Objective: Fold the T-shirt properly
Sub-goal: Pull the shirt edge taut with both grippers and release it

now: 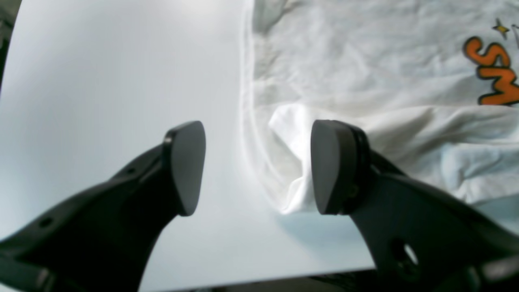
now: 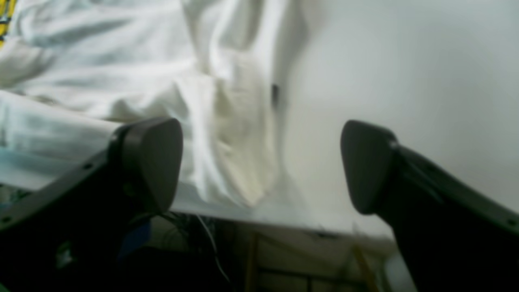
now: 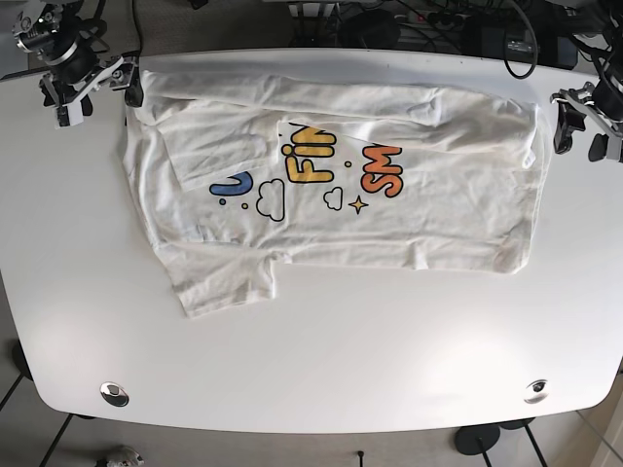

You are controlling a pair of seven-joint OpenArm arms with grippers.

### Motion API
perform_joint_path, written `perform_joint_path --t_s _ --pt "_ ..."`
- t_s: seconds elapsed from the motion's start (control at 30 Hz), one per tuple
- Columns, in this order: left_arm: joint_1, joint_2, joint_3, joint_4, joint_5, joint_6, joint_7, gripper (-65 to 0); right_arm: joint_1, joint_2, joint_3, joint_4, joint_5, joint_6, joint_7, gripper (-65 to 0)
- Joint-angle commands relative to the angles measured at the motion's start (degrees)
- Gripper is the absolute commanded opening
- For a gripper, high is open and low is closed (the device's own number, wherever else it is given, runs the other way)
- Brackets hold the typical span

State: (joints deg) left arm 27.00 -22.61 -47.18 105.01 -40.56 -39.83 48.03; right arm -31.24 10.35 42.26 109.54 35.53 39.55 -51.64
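Only T-shirt (image 3: 389, 209) on white table (image 3: 321, 360), cables (image 3: 409, 19) behind.

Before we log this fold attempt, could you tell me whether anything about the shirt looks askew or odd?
Yes: the T-shirt lies wrinkled. A flap is folded over the print's top, hiding part of the lettering, and one sleeve sticks out crookedly. Both grippers, left and right, are open at its far corners.

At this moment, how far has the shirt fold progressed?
Partly done: the T-shirt lies on the table with its far long edge turned over onto the print. In hand: nothing; the left gripper and right gripper sit at the shirt's far corners, jaws open. Left: the near sleeve and remaining folds.
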Motion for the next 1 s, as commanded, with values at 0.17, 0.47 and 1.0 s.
perform_joint_path --t_s 0.17,0.47,1.0 --pt "-2.5 3.8 12.1 0.8 2.8 -0.2 -1.3 -26.5 3.2 0.4 -7.3 0.7 -3.1 0.45 1.0 -6.0" --pt "-2.1 10.8 14.6 -1.7 24.9 -0.2 -8.4 -49.4 3.9 -2.6 -14.3 -1.4 -11.7 0.45 1.0 -45.2" --pt "1.1 5.5 5.8 -15.6 27.3 -0.2 -8.8 -54.9 2.5 1.1 -14.1 -11.7 -16.1 0.45 6.3 -54.7"
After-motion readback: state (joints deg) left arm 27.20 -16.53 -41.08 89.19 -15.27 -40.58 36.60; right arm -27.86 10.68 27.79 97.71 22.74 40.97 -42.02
